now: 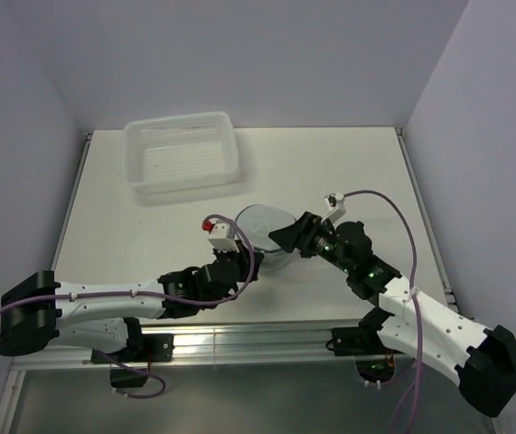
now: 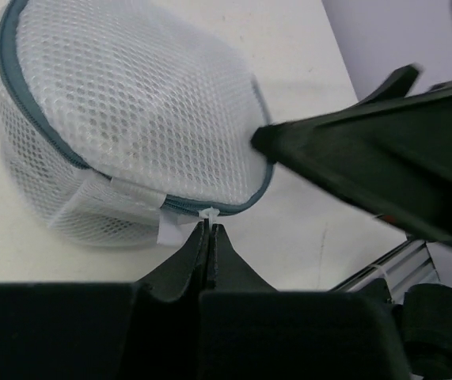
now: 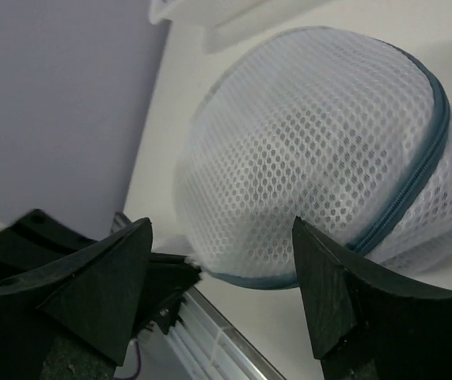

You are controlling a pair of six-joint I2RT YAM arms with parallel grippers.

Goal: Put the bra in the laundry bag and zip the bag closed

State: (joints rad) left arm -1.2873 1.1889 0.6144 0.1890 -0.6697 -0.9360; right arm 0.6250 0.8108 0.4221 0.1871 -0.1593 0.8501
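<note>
The white tabletop (image 1: 330, 172) stands in a corner of pale lilac walls (image 1: 239, 54), and a metal rail (image 1: 267, 339) runs along its near edge. A white basket with holes (image 1: 181, 120) sits near the far left corner. The laundry bag (image 1: 265, 226), of white mesh with a grey-blue zipper, lies in the middle, closer to the near edge. The left pincer (image 2: 207, 229) is clenched on the small white zipper tab (image 2: 207, 214). The right pincer (image 3: 223, 237) is released, its fingers spread wide at the side of the bag.
</note>
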